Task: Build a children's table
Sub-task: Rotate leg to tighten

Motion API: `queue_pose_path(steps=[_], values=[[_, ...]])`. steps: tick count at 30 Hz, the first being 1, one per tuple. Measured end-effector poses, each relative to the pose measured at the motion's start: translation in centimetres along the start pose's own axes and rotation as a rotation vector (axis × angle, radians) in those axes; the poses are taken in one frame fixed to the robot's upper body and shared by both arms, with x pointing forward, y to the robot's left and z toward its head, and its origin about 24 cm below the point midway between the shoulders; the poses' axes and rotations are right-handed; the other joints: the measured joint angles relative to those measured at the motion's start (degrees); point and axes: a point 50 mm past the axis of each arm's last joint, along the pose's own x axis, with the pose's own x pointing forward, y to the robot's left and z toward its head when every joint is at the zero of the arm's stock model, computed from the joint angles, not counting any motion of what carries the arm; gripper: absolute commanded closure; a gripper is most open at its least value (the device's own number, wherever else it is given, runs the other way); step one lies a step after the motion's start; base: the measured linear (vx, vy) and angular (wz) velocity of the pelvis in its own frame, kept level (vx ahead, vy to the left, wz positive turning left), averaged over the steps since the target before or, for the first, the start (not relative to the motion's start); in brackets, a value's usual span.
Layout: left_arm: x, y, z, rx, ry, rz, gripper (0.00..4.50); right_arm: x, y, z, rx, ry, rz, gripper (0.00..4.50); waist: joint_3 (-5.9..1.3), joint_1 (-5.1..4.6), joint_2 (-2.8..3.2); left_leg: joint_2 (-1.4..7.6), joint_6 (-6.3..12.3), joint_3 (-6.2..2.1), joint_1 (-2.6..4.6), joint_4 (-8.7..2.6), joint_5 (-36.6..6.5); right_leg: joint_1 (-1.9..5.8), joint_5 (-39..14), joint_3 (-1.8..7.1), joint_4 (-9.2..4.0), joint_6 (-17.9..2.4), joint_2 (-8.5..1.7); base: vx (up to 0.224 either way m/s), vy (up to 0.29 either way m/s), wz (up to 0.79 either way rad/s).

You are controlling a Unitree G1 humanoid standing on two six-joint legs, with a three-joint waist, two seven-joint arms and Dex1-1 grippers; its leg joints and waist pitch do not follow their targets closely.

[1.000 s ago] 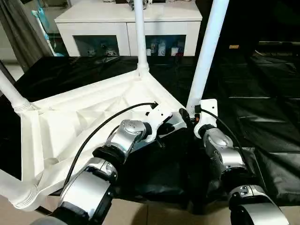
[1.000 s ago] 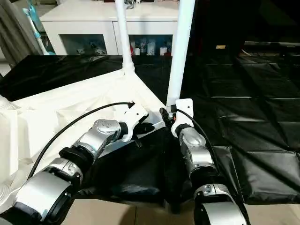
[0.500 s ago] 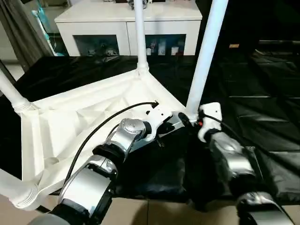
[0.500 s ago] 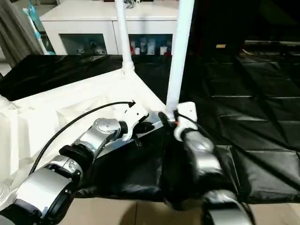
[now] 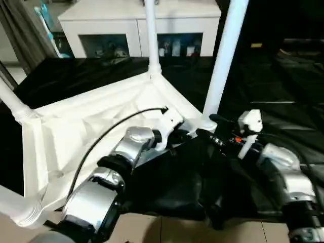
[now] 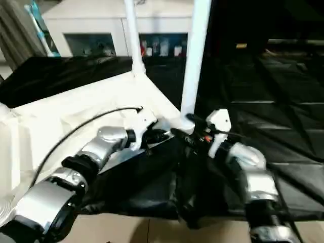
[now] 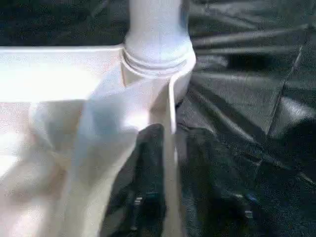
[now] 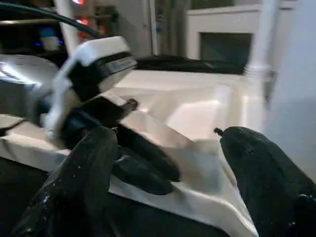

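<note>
From the head camera, the table top point(image 5: 91, 129) lies upside down on the black bench point(image 5: 283, 86), and the right gripper point(image 5: 212, 125) has let go of the near leg point(image 5: 223, 55); its jaws are wide. This leg now stands alone in its socket, so it seems seated.

At the left wrist, the left gripper point(image 7: 170, 163) straddles the top's rim with jaws slightly apart, loosening.

At the right wrist, the spread fingers point(image 8: 89, 163) hold nothing.

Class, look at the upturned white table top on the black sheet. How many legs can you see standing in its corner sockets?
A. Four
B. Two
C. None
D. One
A: four white legs stand in the corners of the table top: the far leg, the near-right leg, the left leg and the near-left leg.
</note>
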Motion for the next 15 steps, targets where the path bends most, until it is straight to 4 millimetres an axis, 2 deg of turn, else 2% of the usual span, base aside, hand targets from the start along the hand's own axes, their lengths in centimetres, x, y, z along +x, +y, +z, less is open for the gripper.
queue_pose_path(steps=[3, 6, 8, 11, 13, 15], values=[[-1.2, 0.0, -0.1, -0.012, -0.002, -0.046, 2.98, 0.5, 0.3, 0.1, 0.022, -0.008, 0.016, 0.84, 0.0, 0.51, 0.0, 0.03, 0.03, 0.02, -0.23, 0.07, 0.0, -0.28, 0.0, -0.01, 0.13, 0.0, 0.0, 0.0, 0.0, 0.0], [-3.3, -0.1, -1.5, -0.04, 0.052, -0.102, 2.98, 0.9, 0.2, 0.4, 0.028, -0.017, 0.013, 0.84, 0.0, 0.71, 0.0, 0.08, 0.1, 0.03, -0.44, 0.14, 0.1, -0.48, 0.0, -0.04, 0.25, 0.0, 0.02, 0.0, 0.0, 0.0], [-5.7, -0.5, -2.4, -0.032, 0.098, -0.138, 2.7, 1.5, 0.3, 0.7, 0.031, -0.027, 0.032, 0.84, 0.04, 0.58, -0.06, 0.1, 0.11, 0.03, -0.48, 0.17, 0.1, -0.58, 0.0, 0.01, 0.35, 0.0, 0.02, 0.0, 0.0, 0.0], [-7.9, -1.5, -2.9, -0.018, 0.141, -0.198, 2.52, 2.1, 0.4, 1.1, 0.025, -0.035, 0.05, 0.84, 0.05, 0.8, -0.12, 0.08, 0.11, 0.06, -0.51, 0.18, 0.1, -0.6, 0.0, 0.03, 0.33, 0.0, 0.0, 0.0, 0.0, 0.0], [-8.3, -2.2, -2.8, -0.012, 0.16, -0.224, 2.22, 3.1, 0.6, 1.4, 0.03, -0.048, 0.069, 0.84, 0.06, 1.09, -0.13, 0.07, 0.11, 0.11, -0.54, 0.26, 0.1, -0.59, 0.0, 0.05, 0.34, 0.0, -0.01, 0.0, 0.0, 0.0], [-8.3, -2.7, -2.7, -0.003, 0.177, -0.23, 2.14, 3.9, 0.9, 1.3, 0.034, -0.048, 0.077, 0.84, 0.08, 1.18, -0.22, 0.05, 0.1, 0.2, -0.53, 0.32, 0.1, -0.55, 0.0, 0.09, 0.37, 0.0, -0.04, 0.0, 0.0, 0.0]])
